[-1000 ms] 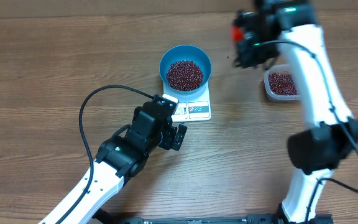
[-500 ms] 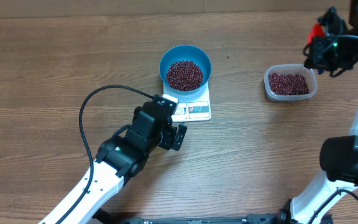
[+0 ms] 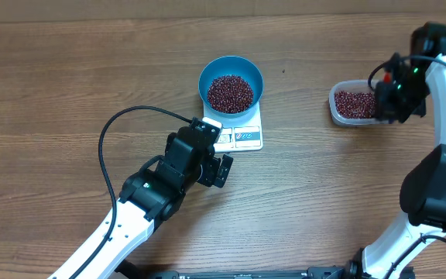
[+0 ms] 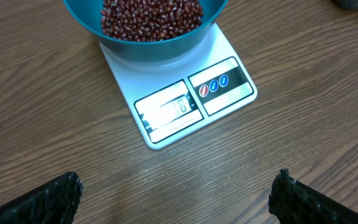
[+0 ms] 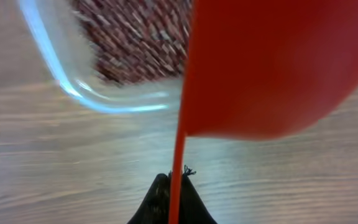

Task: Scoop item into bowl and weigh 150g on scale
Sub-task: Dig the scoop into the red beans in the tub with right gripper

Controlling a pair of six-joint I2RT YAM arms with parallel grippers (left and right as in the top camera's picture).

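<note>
Cable loops black across the wooden surface at the far left and runs toward the left hand, which we see spread wide, holding nothing and touching nothing, its two dark fingertips well apart just short of the scale. The white scale lies with its long axis running away from that hand, the display edge nearest it. We cannot read the washed-out digits; beside them sit three small round buttons, one red and two blue, with no lettering we can make out. The blue bowl stands upright on the scale's far half, filled with dark red beans. Well to the right, a clear container holds more beans. At its right rim the right hand is clamped tight on the thin handle of a red scoop, whose cup hangs at the container's edge.
</note>
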